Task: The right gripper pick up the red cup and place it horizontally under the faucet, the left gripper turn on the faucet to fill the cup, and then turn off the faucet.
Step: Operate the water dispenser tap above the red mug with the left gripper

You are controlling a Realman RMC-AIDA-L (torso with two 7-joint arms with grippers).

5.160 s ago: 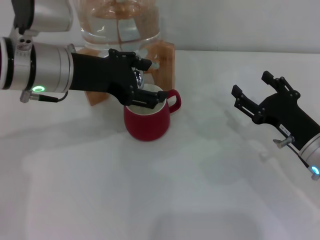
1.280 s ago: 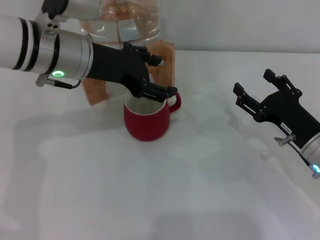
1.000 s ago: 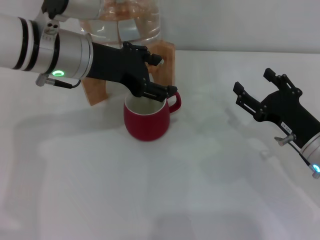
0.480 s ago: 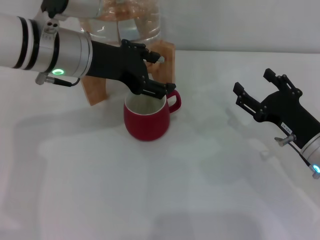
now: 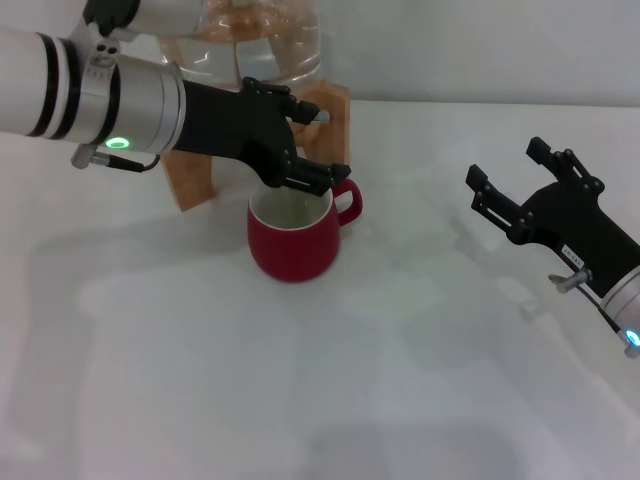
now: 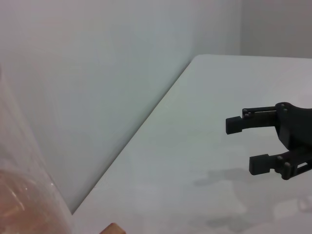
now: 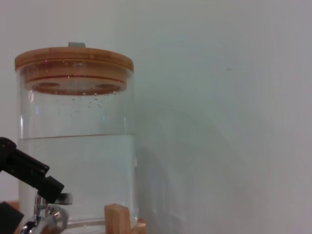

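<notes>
The red cup (image 5: 293, 237) stands upright on the white desk (image 5: 320, 380), just in front of the wooden stand (image 5: 335, 125) that carries a glass water jar (image 7: 75, 141). The cup shows its cream inside, and its handle points toward the robot's right side.

The left gripper (image 5: 305, 150) reaches in from the left, above the back rim of the cup and close in front of the stand. Its fingers are spread: one lies near the top of the stand and the other just over the cup's rim, and they hold nothing. In the right wrist view the faucet (image 7: 48, 217) is seen under the jar, with a black finger of the left gripper just beside its lever; I cannot tell if they touch.

The right gripper (image 5: 515, 185) hovers over the desk on the right side, well apart from the cup. Its fingers are spread too and they are empty. The left wrist view shows it also, far off above the desk.
</notes>
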